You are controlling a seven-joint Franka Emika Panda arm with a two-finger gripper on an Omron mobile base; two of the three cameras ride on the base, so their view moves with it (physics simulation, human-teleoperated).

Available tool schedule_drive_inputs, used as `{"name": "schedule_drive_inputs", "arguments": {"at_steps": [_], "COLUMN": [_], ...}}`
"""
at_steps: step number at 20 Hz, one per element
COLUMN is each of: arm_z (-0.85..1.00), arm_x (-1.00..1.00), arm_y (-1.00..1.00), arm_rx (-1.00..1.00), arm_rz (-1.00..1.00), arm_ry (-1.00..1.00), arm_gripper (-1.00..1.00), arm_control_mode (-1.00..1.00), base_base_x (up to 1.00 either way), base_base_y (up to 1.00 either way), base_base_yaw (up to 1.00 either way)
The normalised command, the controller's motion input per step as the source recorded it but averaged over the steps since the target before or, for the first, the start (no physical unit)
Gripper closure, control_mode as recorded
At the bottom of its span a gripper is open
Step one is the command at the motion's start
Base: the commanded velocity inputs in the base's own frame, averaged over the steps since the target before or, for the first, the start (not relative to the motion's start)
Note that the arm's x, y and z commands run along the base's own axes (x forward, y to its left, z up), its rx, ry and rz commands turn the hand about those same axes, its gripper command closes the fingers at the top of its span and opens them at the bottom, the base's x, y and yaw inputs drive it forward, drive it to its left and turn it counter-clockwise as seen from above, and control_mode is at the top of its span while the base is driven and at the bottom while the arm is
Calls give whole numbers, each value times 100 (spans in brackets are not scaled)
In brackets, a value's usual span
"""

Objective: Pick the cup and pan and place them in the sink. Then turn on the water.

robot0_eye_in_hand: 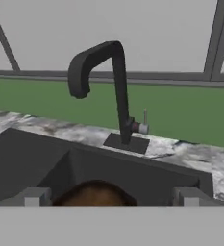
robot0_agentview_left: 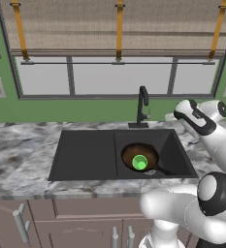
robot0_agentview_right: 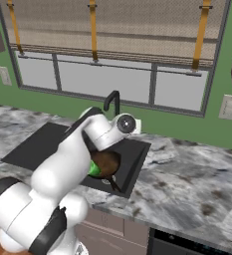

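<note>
The dark brown pan [robot0_agentview_left: 132, 153] lies in the right basin of the black sink [robot0_agentview_left: 85, 155], its handle pointing to the front right. The green cup [robot0_agentview_left: 140, 162] stands inside the pan. In the right base view the cup [robot0_agentview_right: 93, 170] and pan [robot0_agentview_right: 108, 162] peek out from behind my arm. My gripper [robot0_eye_in_hand: 111, 197] is open and holds nothing. It hovers over the right basin and faces the black faucet [robot0_eye_in_hand: 118, 86] from a short distance. The faucet's small lever [robot0_eye_in_hand: 141, 128] sticks out to its right. No water runs from the spout.
Marble counter [robot0_agentview_left: 22, 155] runs on both sides of the sink, wider on the right [robot0_agentview_right: 187, 179]. A window with a green wall below it [robot0_agentview_left: 85, 109] stands just behind the faucet. Cabinet doors with handles [robot0_agentview_left: 21, 225] sit below the counter's front edge.
</note>
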Motion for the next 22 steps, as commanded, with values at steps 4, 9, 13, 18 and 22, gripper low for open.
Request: {"name": "schedule_drive_inputs", "arguments": {"at_steps": [4, 9, 13, 18, 22], "arm_z": [1, 7, 0, 0, 0], "arm_x": [0, 12, 14, 1, 1], "arm_y": [0, 0, 0, 0, 0], "arm_rx": [0, 0, 0, 0, 0], "arm_rz": [32, 34, 12, 0, 0], "arm_ry": [-2, -1, -10, -16, -16], "arm_gripper": [-100, -100, -100, -100, -100], "arm_control_mode": [-100, -100, -100, -100, -100], "base_base_x": [0, 0, 0, 0, 0], "base_base_y": [0, 0, 0, 0, 0], "base_base_yaw": [0, 0, 0, 0, 0]}}
